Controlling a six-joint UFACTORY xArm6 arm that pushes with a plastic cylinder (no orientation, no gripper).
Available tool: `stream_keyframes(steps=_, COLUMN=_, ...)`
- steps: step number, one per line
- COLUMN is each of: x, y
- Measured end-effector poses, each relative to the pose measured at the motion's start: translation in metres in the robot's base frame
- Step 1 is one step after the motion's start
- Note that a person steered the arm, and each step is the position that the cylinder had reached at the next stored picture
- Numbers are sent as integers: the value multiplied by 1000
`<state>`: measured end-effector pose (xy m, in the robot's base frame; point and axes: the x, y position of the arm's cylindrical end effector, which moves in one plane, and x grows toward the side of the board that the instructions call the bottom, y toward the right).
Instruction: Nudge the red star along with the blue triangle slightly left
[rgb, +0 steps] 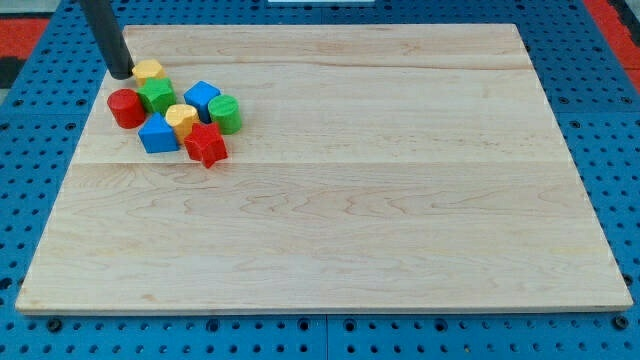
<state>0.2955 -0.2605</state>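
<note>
The red star (206, 145) lies at the lower right of a tight cluster near the board's top left. The blue triangle (158, 133) sits just left of it, with a yellow block (181, 118) touching both from above. My tip (121, 73) is at the cluster's upper left, right next to a yellow block (148, 71), well apart from the star and triangle.
The cluster also holds a red cylinder (126, 108), a green star-like block (156, 95), a blue block (202, 98) and a green cylinder (224, 114). The wooden board (400, 200) lies on a blue pegboard; its left edge is near the cluster.
</note>
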Motion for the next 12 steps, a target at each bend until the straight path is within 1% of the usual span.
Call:
stream_keyframes(steps=1, x=42, y=-1)
stream_keyframes(steps=3, x=61, y=0)
stream_keyframes(steps=4, x=66, y=-42)
stream_keyframes(steps=5, x=111, y=-42)
stream_keyframes(steps=6, x=161, y=-5)
stream_keyframes(steps=7, x=191, y=85)
stream_keyframes(steps=8, x=199, y=165)
stream_keyframes(steps=9, x=193, y=203)
stream_keyframes(steps=10, x=165, y=191)
stream_keyframes(steps=11, x=144, y=170)
stream_keyframes(steps=12, x=127, y=163)
